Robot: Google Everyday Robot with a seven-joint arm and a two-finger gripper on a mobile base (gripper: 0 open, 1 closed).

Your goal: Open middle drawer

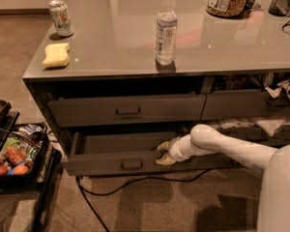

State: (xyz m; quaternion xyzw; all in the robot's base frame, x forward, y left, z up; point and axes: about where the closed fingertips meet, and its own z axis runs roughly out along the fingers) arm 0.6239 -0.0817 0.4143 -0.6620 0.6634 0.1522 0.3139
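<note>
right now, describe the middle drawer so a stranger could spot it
Start at the grey counter. Below its left half, the middle drawer sits under a shut drawer; it is the pulled-out one, the hand at its front edge.

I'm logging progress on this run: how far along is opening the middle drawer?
Done: the middle drawer is pulled well out, its dark inside showing. In hand: the tool is at the drawer's front edge, beside its handle. Left: perhaps pulling further, then withdrawing. The drawer above is shut.
</note>
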